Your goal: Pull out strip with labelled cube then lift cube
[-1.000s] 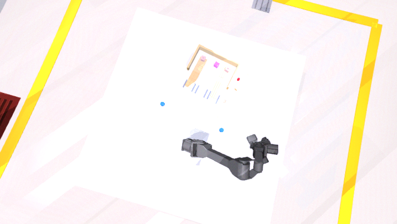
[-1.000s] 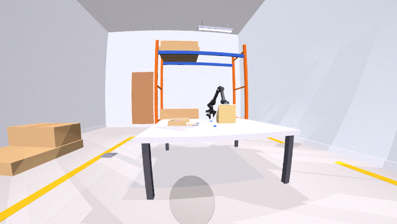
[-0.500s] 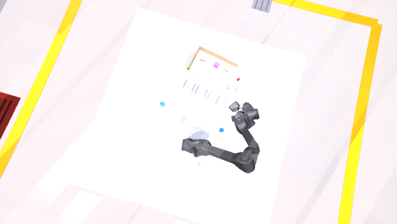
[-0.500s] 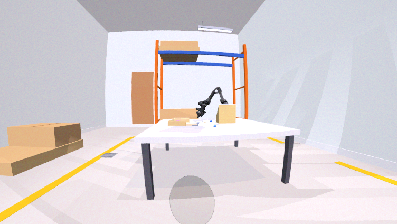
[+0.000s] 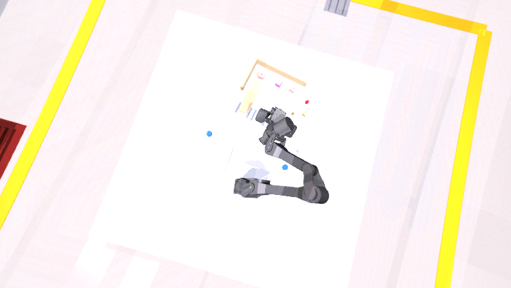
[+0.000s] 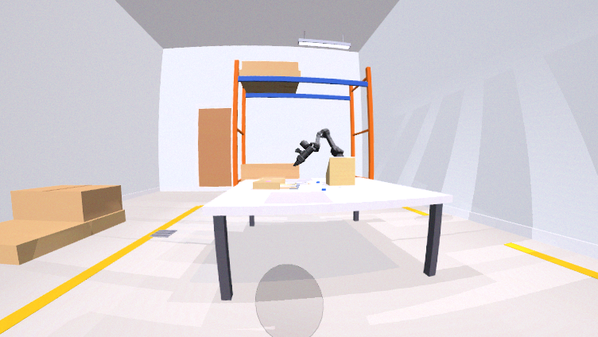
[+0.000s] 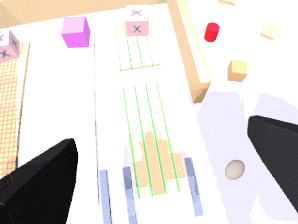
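My gripper [image 6: 295,164] [image 7: 164,136] is open and empty, above the near ends of the strips. A tan gridded strip [image 5: 252,91] [image 7: 9,100] lies at the left; a pink cube [image 5: 261,75] [image 7: 7,46] with dark X marks is at its far end. No break shows in its visible part. A plain magenta cube [image 5: 278,84] [image 7: 76,31] is in the middle, on a pale strip whose outline is faint. Another pink X-marked cube [image 5: 291,90] [image 7: 137,22] is on the green-lined right strip's far piece; a gap separates it from the near piece [image 7: 157,165].
A low wooden wall [image 5: 280,73] [image 7: 192,55] surrounds the cubes on three sides. Blue bars [image 7: 194,187] flank the strips' near ends. A red cylinder [image 5: 306,102] [image 7: 212,32] and a tan block [image 7: 237,70] lie outside, right. Blue discs [image 5: 209,133] [image 5: 285,166] lie nearer the base.
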